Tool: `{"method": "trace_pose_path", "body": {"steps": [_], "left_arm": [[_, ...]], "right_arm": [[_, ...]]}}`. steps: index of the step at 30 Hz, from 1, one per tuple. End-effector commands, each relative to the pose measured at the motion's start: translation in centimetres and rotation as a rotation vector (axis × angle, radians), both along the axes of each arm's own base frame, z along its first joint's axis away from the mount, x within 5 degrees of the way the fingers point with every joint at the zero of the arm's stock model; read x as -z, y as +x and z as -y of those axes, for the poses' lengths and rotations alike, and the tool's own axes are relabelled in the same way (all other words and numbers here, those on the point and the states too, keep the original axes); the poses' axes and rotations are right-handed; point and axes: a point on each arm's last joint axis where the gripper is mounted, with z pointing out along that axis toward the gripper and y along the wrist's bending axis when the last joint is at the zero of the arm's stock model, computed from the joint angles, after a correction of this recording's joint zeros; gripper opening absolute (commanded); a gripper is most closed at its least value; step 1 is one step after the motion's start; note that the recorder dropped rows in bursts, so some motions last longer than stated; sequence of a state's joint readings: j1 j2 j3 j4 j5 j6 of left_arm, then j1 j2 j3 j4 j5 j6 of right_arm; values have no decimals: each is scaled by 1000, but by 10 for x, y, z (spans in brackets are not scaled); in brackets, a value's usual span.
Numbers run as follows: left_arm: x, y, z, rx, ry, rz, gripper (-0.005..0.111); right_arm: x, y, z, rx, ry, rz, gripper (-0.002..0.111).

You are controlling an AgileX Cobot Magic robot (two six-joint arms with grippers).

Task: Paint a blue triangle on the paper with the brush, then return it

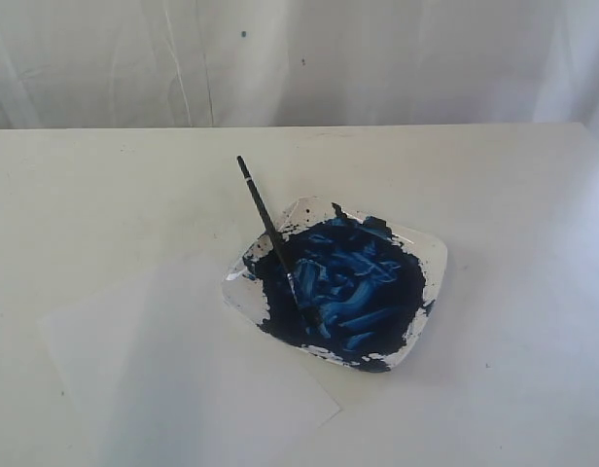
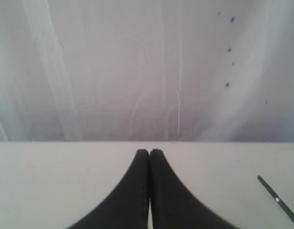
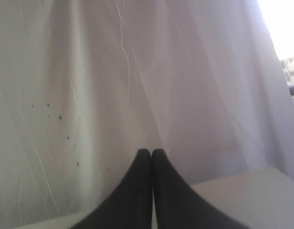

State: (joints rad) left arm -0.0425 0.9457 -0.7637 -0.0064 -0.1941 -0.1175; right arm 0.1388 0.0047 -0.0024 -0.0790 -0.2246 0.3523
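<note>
The black-handled brush leans on the rim of the plate, its tip sunk in the dark-blue paint mass; the handle end sticks up toward the back left. A stretch of the brush handle also shows in the left wrist view. The white paper lies flat at the front left, one corner reaching under the plate's near edge. No blue triangle shows on it. Neither gripper appears in the exterior view. My left gripper is shut and empty, above the table. My right gripper is shut and empty too, facing the curtain.
A white curtain with a few blue paint specks hangs behind the table's far edge. The white table stretches around the plate on all sides.
</note>
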Motion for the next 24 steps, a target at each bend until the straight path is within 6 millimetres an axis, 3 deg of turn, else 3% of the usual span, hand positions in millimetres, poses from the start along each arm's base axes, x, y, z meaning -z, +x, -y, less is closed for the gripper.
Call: {"method": "trace_pose_path", "body": {"steps": [1,12,20,24], "left_arm": [[12,13,2,-3,-66,-128,0],[33,33,3,-26,-148,-224,0],[49,45,5,-72,-307,-295,0],[52,43,19,-32,-314,-336,0]], "right_arm": [[13,3,1,3,14,-145,0],[14,3,1,1,24,-155,0],[14,3,1,1,23,-159,0],[14,3,1,1,23,-159,0]]}}
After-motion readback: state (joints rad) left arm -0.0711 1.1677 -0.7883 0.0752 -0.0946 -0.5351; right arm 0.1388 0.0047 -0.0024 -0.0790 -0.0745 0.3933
